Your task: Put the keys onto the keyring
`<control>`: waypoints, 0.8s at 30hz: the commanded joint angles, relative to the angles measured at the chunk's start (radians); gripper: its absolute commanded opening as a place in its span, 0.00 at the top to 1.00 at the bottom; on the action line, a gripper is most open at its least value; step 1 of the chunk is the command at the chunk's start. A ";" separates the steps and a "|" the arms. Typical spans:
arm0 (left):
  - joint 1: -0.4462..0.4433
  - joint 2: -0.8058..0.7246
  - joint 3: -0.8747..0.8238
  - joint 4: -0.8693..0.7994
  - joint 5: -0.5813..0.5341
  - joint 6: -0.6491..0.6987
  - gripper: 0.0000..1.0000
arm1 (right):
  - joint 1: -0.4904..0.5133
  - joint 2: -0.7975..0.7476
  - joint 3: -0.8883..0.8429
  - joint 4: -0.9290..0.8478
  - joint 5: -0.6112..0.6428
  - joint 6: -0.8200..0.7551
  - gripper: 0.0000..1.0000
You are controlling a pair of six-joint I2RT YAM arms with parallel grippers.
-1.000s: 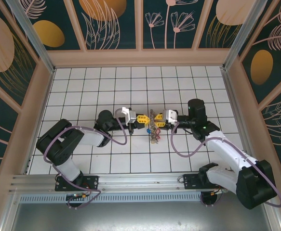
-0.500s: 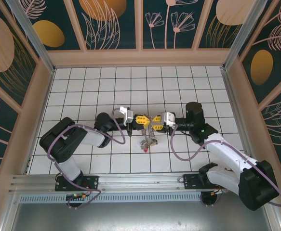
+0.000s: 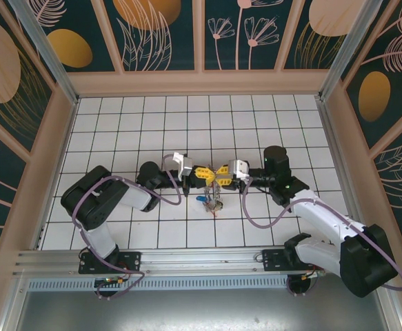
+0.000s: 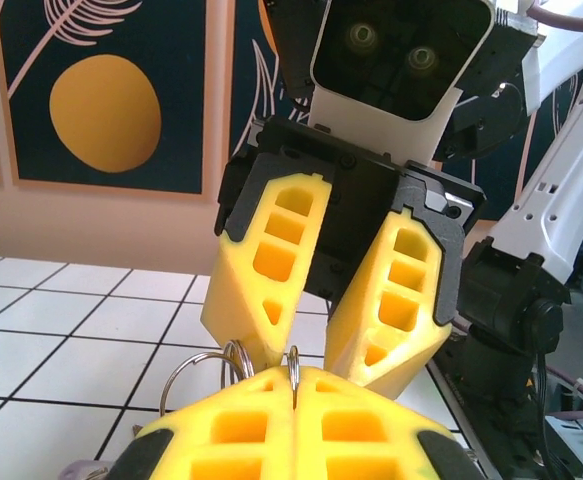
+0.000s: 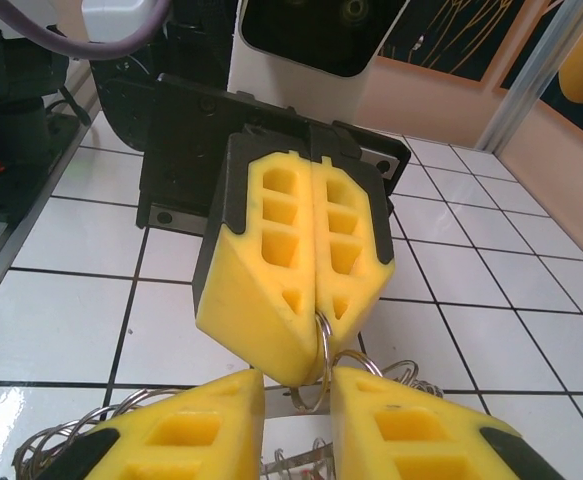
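Observation:
My left gripper (image 3: 211,174) (image 4: 296,378) is shut on a thin silvery metal ring (image 4: 294,362), held edge-on well above the tiled floor. Facing it tip to tip is my right gripper (image 3: 219,175) (image 5: 298,385), its yellow fingers (image 5: 186,425) apart, with that ring (image 5: 323,345) and the left gripper's closed tip in the gap. A bunch of keys (image 3: 213,201) with a blue tag (image 3: 200,198) hangs beneath the two tips. More wire rings (image 4: 193,372) (image 5: 66,440) loop beside the fingers. I cannot tell which ring is the keyring.
The white tiled floor (image 3: 138,124) stretches on all sides of the meeting point. Patterned walls (image 3: 163,34) close in the back and both sides. A metal rail (image 3: 187,262) runs along the near edge by the arm bases.
The right gripper has drawn slightly closer to the left one. The hanging bunch of keys has swung lower and left, and a blue tag now shows.

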 commanded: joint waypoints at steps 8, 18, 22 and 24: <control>-0.001 0.007 0.022 0.255 0.033 -0.043 1.00 | 0.004 0.039 0.060 -0.152 -0.033 -0.133 0.83; -0.001 -0.043 0.029 0.157 0.057 0.011 1.00 | -0.059 0.040 0.103 -0.254 -0.095 -0.198 0.93; -0.004 -0.054 0.037 0.109 0.060 0.039 1.00 | -0.055 0.049 0.113 -0.223 -0.129 -0.174 0.86; -0.004 -0.054 0.041 0.109 0.059 0.033 1.00 | -0.050 0.055 0.118 -0.221 -0.128 -0.175 0.82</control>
